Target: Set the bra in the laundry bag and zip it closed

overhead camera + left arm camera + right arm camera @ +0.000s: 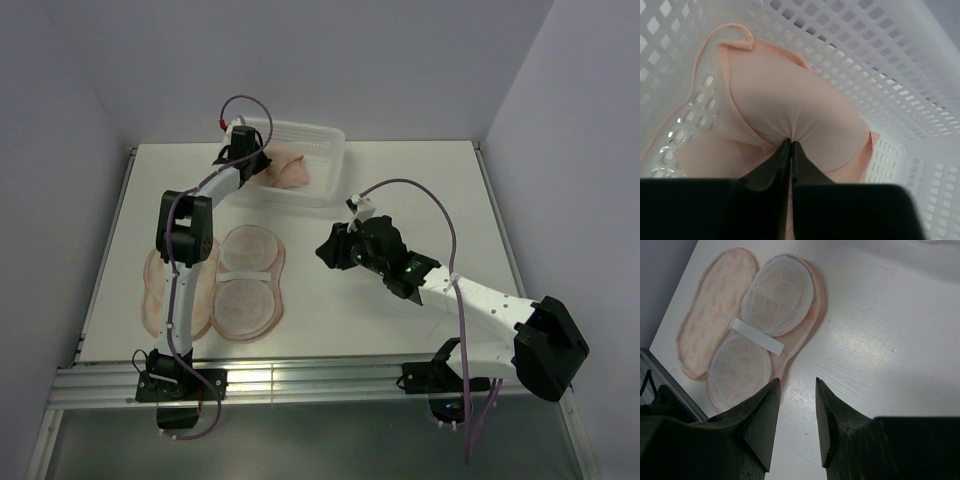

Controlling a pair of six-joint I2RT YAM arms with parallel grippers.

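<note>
Overhead view: a white table [420,200] with two robot arms mounted at its 6 o'clock edge. The left gripper [791,142] reaches into a white mesh basket [328,136] at 12 o'clock. Its fingers are pinched together on a gather of the pale pink bra [790,95], which lies inside the basket (the wrist camera shows fabric puckering into the closed tips).

The laundry bag [248,285] lies unzipped and spread flat toward 8 o'clock, with its lining facing up, well apart from the basket. The right gripper [797,381] hovers over bare table at 3 o'clock of the bag, fingers apart, holding nothing.

The step in hand looks to be picking up the bra. Next probably comes a lift clear of the basket's rim without snagging the thin strap [740,36], then a carry toward 7 o'clock to the open bag.
</note>
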